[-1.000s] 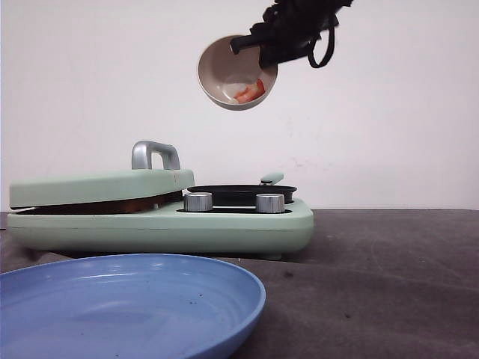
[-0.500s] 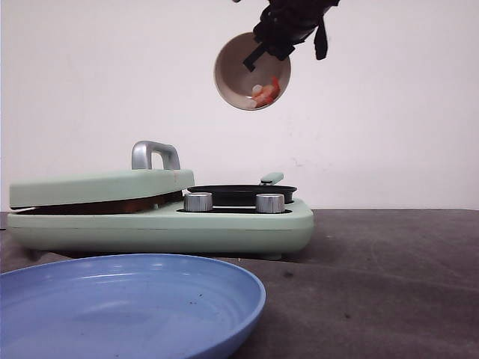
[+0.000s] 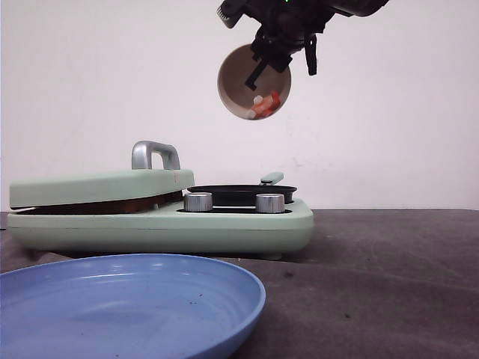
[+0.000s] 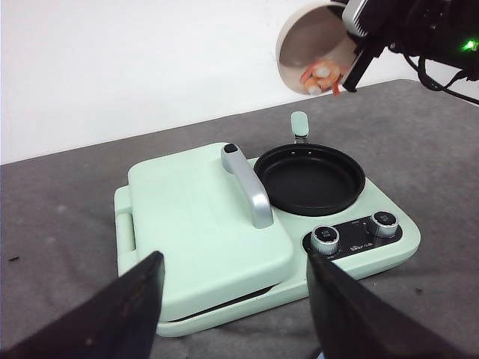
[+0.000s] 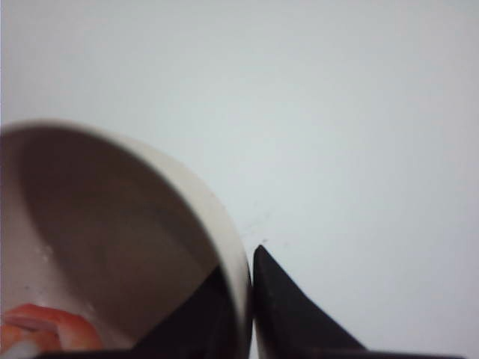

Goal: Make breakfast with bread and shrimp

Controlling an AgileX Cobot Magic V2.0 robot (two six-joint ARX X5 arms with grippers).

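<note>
Right now my right gripper (image 3: pixel 263 61) is clamped on the rim of a small beige bowl (image 3: pixel 238 78); in the right wrist view I see one dark finger (image 5: pixel 288 314) outside the wall and the other inside it, pinching the rim between them. I have the bowl high above the table and tipped steeply, so its mouth faces the front camera. The shrimp (image 3: pixel 266 105) lies at the bowl's low edge, about 5 o'clock on the bowl's round face, orange-pink with a pale patch, and it is in the bowl, touching the inner wall. In the left wrist view the same shrimp (image 4: pixel 323 75) sits at the lip, directly above the far side of the black pan (image 4: pixel 309 180).

My left gripper (image 4: pixel 232 307) hangs spread wide, its two dark fingers well apart and holding nothing, just short of the near edge of the mint-green cooker (image 4: pixel 202 247).

Out from there, the cooker's flat lid (image 3: pixel 97 187) is down, with a silver handle (image 3: pixel 156 155) standing on top; a thin brown strip shows in the gap under the lid, but I cannot tell what it is. The pan sits at 3 o'clock from the lid, and two silver knobs (image 3: pixel 198 202) are on the cooker's front edge below it. A blue plate (image 3: pixel 135 307) fills the front view's near corner at 7 o'clock, on the dark table (image 3: pixel 389 284).
</note>
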